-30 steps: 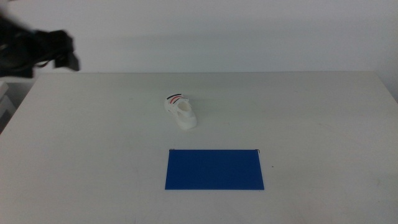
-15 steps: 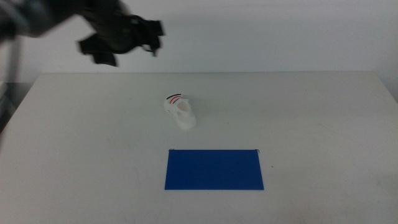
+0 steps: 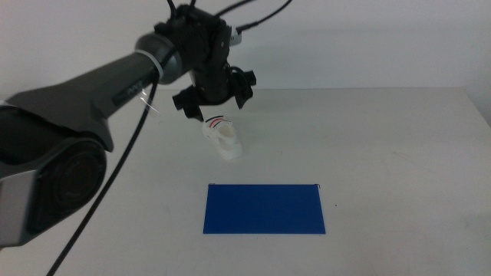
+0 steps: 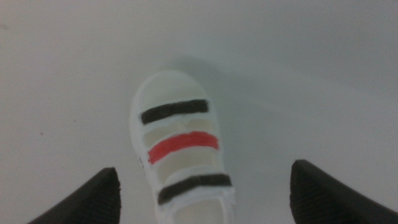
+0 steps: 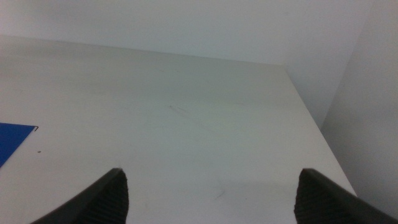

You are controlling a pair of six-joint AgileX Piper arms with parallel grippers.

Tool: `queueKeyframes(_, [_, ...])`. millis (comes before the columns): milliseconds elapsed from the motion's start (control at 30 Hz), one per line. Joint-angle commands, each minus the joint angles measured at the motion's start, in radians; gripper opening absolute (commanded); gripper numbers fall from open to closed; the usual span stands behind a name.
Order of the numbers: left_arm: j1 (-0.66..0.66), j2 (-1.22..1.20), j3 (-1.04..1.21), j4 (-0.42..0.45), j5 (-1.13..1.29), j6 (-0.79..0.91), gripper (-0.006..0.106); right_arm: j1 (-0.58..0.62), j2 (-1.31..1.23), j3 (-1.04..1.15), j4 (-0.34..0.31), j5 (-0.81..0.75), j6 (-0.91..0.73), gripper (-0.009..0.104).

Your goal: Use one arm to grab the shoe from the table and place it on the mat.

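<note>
Left wrist view looks straight down on the shoe (image 4: pixel 180 155), a small white sandal with two black stripes and one red across its straps, lying on the white table (image 4: pixel 298 74) between the two dark jaws, which stand spread wide on either side of it and touch nothing. Middle view puts the left gripper (image 3: pixel 213 98) just above the shoe's striped end (image 3: pixel 222 139), with the left arm (image 3: pixel 100 84) reaching in from the side, and the blue mat (image 3: pixel 265 208) lying flat on the table nearer the camera, apart from the shoe. The step in hand looks like the descent for the grasp. To do it well, the jaws should stay spread until they are down level with the chunky sole, with the shoe centred between them, then close across its narrow width over the strapped middle, not on the toe, so it does not swivel or tip when lifted. Coming down off-centre risks one jaw landing on a strap and pushing the shoe aside. Right gripper (image 5: pixel 211 198) waits over bare table, its jaws spread and holding nothing
</note>
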Motion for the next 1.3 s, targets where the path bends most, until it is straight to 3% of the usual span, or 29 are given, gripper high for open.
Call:
queueKeyframes(0, [-0.003, -0.047, -0.039, 0.001, -0.022, -0.028, 0.094, -0.002, 0.003, 0.005, -0.008, -0.073, -0.010, 0.078])
queueKeyframes(533, [-0.003, 0.045, -0.042, 0.003, -0.036, -0.086, 0.094, -0.002, 0.003, 0.005, -0.008, -0.073, -0.010, 0.078])
queueKeyframes(667, [-0.003, 0.045, -0.042, 0.001, -0.047, -0.086, 0.089, -0.002, 0.003, 0.005, -0.008, -0.073, -0.010, 0.078])
queueKeyframes(733, [-0.003, 0.045, -0.042, 0.001, -0.043, -0.086, 0.082, -0.002, 0.003, 0.005, -0.008, -0.073, -0.010, 0.078])
queueKeyframes(833, [-0.003, 0.045, -0.042, 0.003, -0.021, -0.085, 0.062, -0.002, 0.003, 0.005, -0.008, -0.073, -0.010, 0.078])
queueKeyframes(1033, [-0.003, 0.036, -0.047, -0.007, 0.027, -0.125, 0.004, -0.002, 0.003, 0.005, -0.008, -0.073, -0.010, 0.078])
queueKeyframes(1067, [-0.003, 0.030, -0.052, -0.008, 0.037, -0.131, -0.002, -0.002, 0.003, 0.005, -0.008, -0.073, -0.010, 0.078])
queueKeyframes(1267, [-0.007, -0.036, -0.094, -0.015, 0.128, -0.103, -0.001, -0.002, 0.003, 0.005, -0.008, -0.073, -0.010, 0.078])
